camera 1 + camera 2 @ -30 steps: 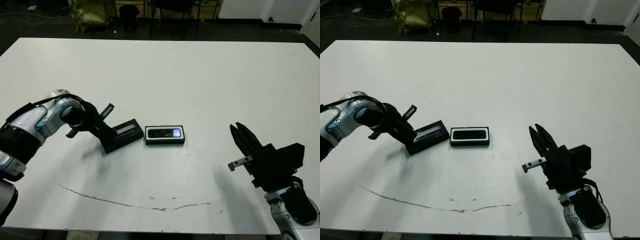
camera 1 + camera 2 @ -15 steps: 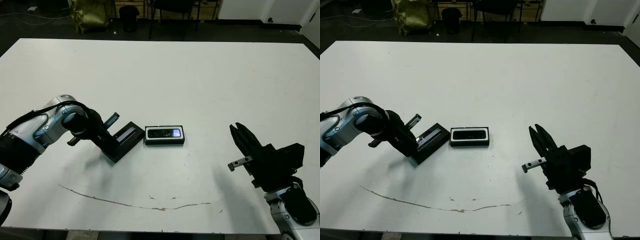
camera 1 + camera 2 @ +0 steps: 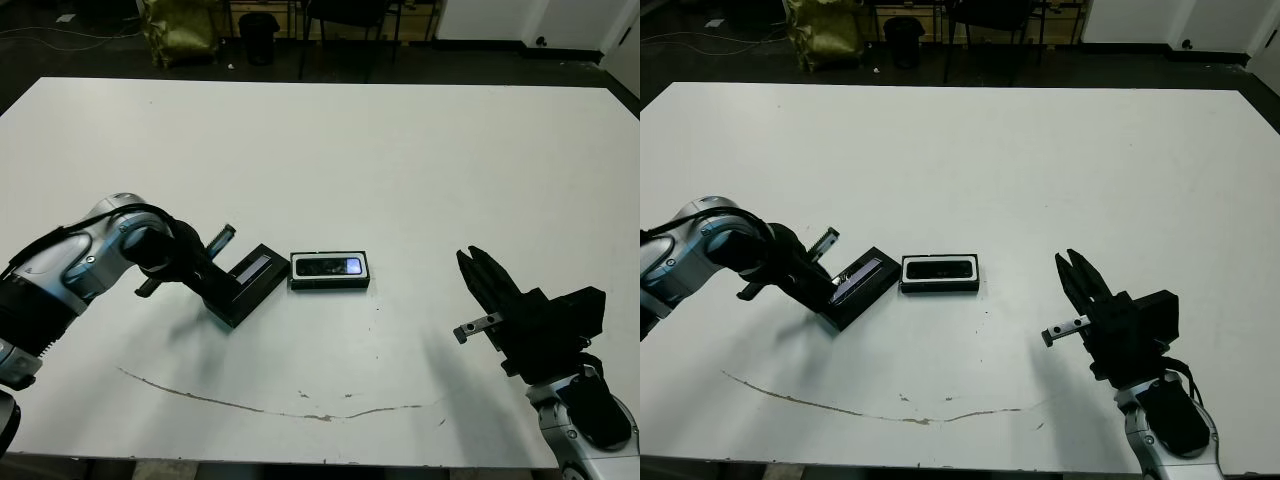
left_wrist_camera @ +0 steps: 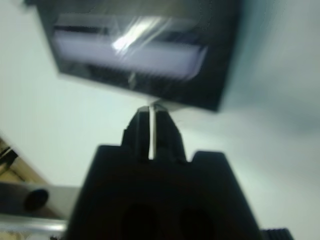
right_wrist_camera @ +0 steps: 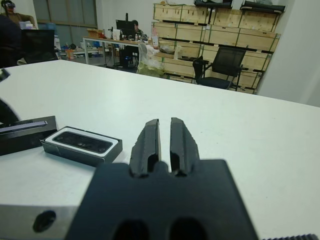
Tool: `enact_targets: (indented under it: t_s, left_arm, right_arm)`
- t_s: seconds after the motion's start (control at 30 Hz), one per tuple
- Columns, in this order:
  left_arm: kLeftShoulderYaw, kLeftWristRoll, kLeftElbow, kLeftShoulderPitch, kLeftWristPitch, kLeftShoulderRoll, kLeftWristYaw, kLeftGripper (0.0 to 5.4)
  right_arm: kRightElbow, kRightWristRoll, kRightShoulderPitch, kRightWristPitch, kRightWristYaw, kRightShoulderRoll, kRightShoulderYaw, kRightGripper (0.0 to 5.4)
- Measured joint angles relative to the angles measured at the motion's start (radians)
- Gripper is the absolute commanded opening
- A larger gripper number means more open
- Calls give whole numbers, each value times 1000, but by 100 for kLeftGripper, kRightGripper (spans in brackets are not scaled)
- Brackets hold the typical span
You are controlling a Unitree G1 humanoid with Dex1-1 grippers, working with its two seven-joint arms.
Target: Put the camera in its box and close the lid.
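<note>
The camera point(image 3: 330, 266), a slim black bar with a bluish glint, lies inside the white-lined black box point(image 3: 296, 271) near the table's middle. Just left of the box is the lid point(image 3: 255, 272), a flat black cover with a pale stripe, set at an angle. My left gripper point(image 3: 213, 290) is shut on nothing, its fingertips at the lid's long side. In the left wrist view the fingers point(image 4: 142, 131) are shut just at the lid's point(image 4: 135, 55) edge. My right gripper point(image 3: 476, 270) hovers slightly open over the table's right front, well clear of the box point(image 5: 50, 146).
A thin brownish scuff line point(image 3: 260, 405) runs along the white table point(image 3: 400, 150) near its front edge. Chairs and stacked crates point(image 5: 200, 20) stand beyond the table's far side.
My left arm has swung the lid to the right, turning it more diagonal and bringing its far end closer to the box. The right gripper has barely moved.
</note>
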Motion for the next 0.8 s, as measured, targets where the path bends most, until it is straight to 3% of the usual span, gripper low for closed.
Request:
enact_targets:
  t_s: [0.13,0.3,0.43,0.5,0.57,0.63,0.8]
  left_arm:
    - [8,147,163,-16,51,0,290,0]
    - [-4,272,331,-92,174,-10,494,0]
    - [-38,342,435,-137,224,-19,593,0]
    - [-34,336,470,-142,246,-27,618,0]
    - [14,269,478,-137,257,-33,634,0]
    - [115,138,425,-110,259,-34,626,0]
    - [408,-305,50,54,349,-66,490,0]
  right_arm:
    - [-1,3,1,1,0,2,3,2]
    - [-2,3,9,2,0,2,8,2]
    - [0,12,13,0,3,3,9,2]
    - [0,11,15,0,2,3,9,2]
    - [0,10,16,-3,1,3,10,2]
    - [2,11,15,-7,2,4,11,2]
    - [5,11,15,-13,2,4,12,2]
